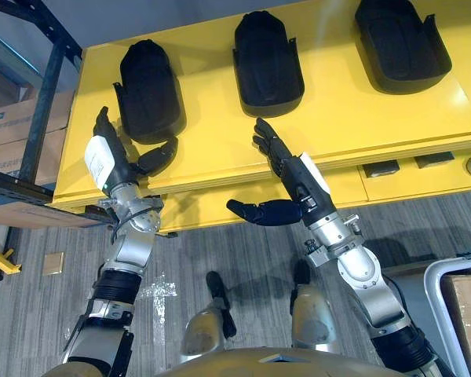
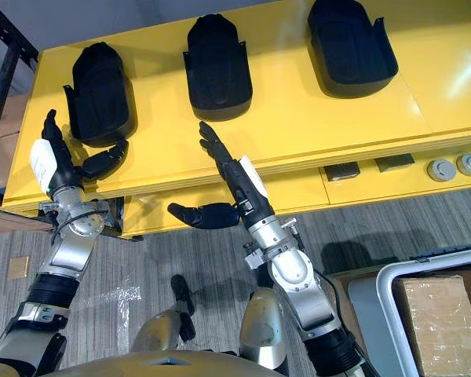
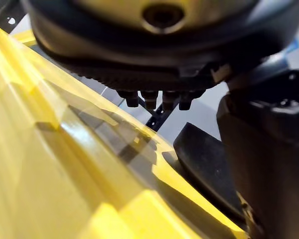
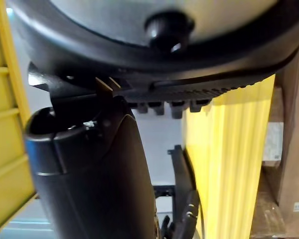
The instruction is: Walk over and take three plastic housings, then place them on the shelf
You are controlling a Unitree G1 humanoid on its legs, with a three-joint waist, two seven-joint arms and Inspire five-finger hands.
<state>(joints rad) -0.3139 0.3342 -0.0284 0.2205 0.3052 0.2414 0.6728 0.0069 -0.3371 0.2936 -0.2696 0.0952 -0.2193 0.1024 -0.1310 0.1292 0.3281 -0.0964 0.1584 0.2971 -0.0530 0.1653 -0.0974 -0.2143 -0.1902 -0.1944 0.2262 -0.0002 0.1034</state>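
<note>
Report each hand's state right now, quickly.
Left hand: open, holding nothing, beside the left housing.
Right hand: open, holding nothing.

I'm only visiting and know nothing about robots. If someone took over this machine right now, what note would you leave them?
Left hand: open, thumb spread, at the near end of the left housing, gripping nothing.
Right hand: open and empty, over the yellow table at its front edge, short of the middle housing.
Things: these two and the right housing lie in a row on the table.
Done: the robot is at the table.
Left: pick up all three and shelve them; a dark rack stands to the left.
</note>
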